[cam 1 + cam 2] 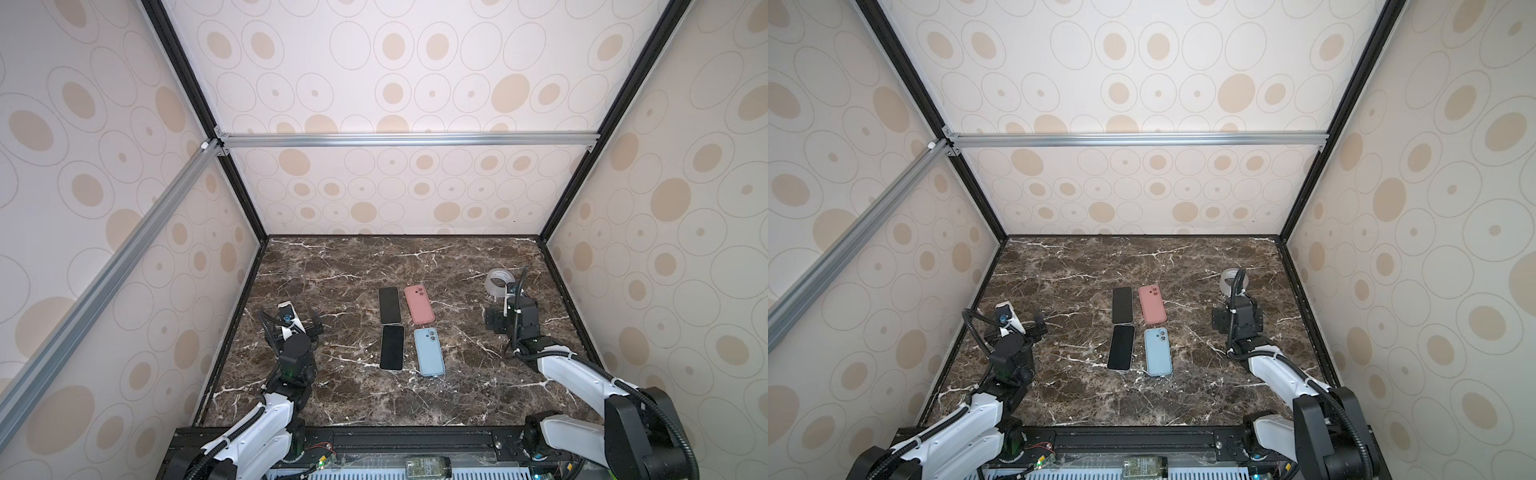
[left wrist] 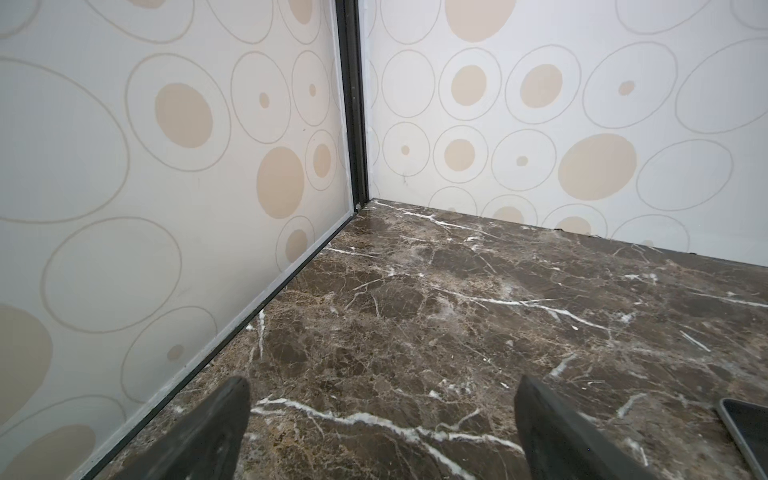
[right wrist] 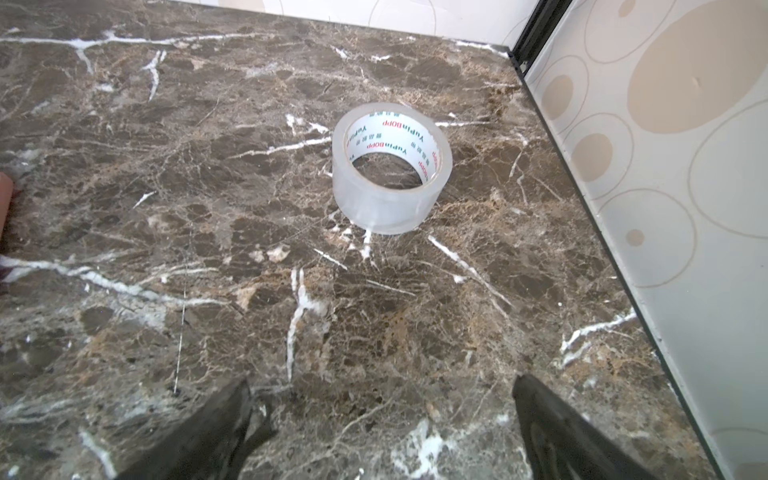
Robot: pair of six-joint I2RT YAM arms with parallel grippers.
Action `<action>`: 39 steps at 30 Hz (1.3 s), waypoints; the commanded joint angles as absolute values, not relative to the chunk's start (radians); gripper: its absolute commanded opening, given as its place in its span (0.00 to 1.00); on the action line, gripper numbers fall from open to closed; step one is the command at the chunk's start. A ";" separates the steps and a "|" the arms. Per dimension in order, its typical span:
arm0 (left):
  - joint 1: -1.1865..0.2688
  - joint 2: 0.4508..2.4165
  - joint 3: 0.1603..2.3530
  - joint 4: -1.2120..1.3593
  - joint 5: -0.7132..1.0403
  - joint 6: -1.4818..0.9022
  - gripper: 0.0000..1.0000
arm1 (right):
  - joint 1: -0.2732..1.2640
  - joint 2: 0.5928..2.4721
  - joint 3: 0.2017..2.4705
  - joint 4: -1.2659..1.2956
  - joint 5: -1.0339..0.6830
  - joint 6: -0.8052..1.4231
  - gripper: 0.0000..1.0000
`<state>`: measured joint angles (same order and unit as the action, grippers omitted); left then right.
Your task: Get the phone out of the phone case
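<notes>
Four handsets lie in two columns at the middle of the marble table (image 1: pixel 332 270). In both top views a black-screened phone (image 1: pixel 390 305) lies beside a pink phone case (image 1: pixel 419 304), camera side up. Nearer the front, a second black-screened phone (image 1: pixel 392 347) lies beside a light blue phone case (image 1: pixel 429 351). I cannot tell whether the coloured cases hold phones. My left gripper (image 1: pixel 311 325) (image 2: pixel 382 386) stands open over bare marble left of them. My right gripper (image 1: pixel 509 311) (image 3: pixel 380 386) stands open to their right. Neither touches anything.
A roll of clear tape (image 3: pixel 390 166) (image 1: pixel 496 284) stands just beyond the right gripper, near the right wall (image 3: pixel 665 208). The left wall (image 2: pixel 166 249) runs close by the left gripper. A dark phone's corner (image 2: pixel 748 432) shows in the left wrist view. A small bottle (image 1: pixel 428 466) lies on the front rail.
</notes>
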<state>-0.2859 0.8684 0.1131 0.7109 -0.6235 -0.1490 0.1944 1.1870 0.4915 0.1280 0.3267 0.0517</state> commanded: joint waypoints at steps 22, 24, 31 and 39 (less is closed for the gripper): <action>-0.267 0.897 0.308 0.485 -0.361 -0.388 0.99 | 0.766 1.668 1.105 -0.389 0.192 0.062 1.00; -0.264 0.887 0.310 0.472 -0.363 -0.389 0.99 | 0.766 1.704 1.131 -0.386 0.189 0.064 0.99; -0.258 0.867 0.307 0.454 -0.371 -0.391 0.99 | 0.768 1.826 1.218 -0.430 0.238 0.053 1.00; -0.254 0.859 0.303 0.447 -0.383 -0.393 0.99 | 0.779 1.910 1.271 -0.462 0.264 0.045 1.00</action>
<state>-0.2634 0.8734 0.2703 0.4580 -0.3676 -0.3794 0.7673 1.8915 1.2453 -0.4221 0.2371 0.0597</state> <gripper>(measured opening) 0.990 0.996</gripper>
